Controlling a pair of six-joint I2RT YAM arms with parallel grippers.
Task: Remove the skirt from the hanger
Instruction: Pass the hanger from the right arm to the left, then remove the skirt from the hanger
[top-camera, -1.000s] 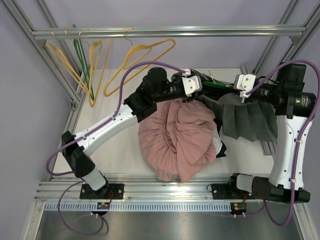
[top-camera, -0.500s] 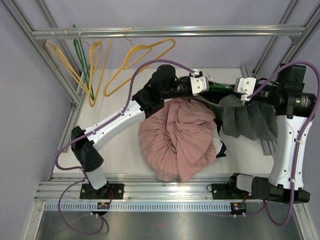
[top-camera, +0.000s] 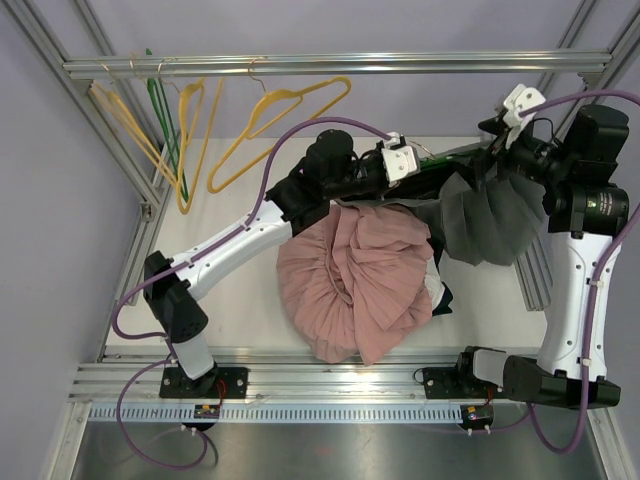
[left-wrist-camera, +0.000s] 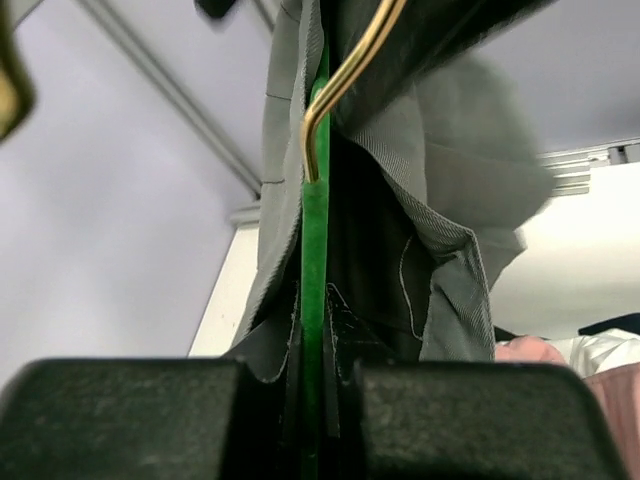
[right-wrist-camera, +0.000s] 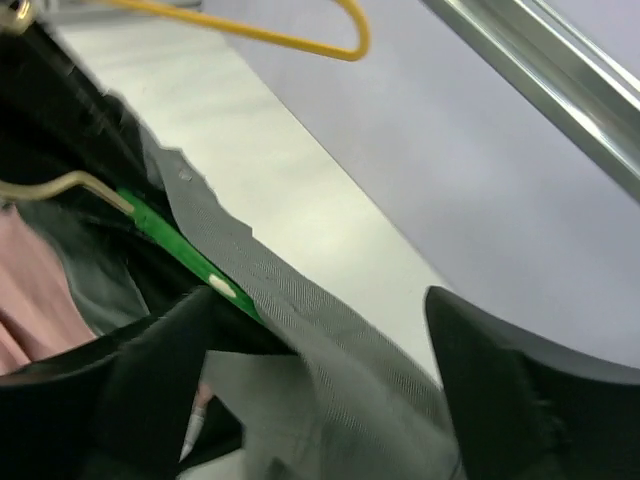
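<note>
Lavender walls and an aluminium frame enclose the white table (top-camera: 250, 300). Over it the grey pleated skirt (top-camera: 490, 215) is suspended at 2 o'clock, its waistband draped over the green hanger (left-wrist-camera: 313, 260). A pink pleated garment (top-camera: 350, 280) is heaped at centre, and spare yellow hangers (top-camera: 290, 110) are hung at 11 o'clock. Snagging is to be expected: the waistband is folded round the hanger bar close to the brass hook (left-wrist-camera: 345, 75), so a sideways pull could drag hanger and skirt together or twist the hanger out of the grip. If left unsupported, the fabric would likely fall onto the pink garment. The left claw (left-wrist-camera: 315, 385) is clenched on the green hanger, with skirt fabric apparently caught alongside. The right claw (right-wrist-camera: 320, 320) is spread wide and released; the waistband is seen lying between its fingers (right-wrist-camera: 500, 400), and no grip is judged present.
</note>
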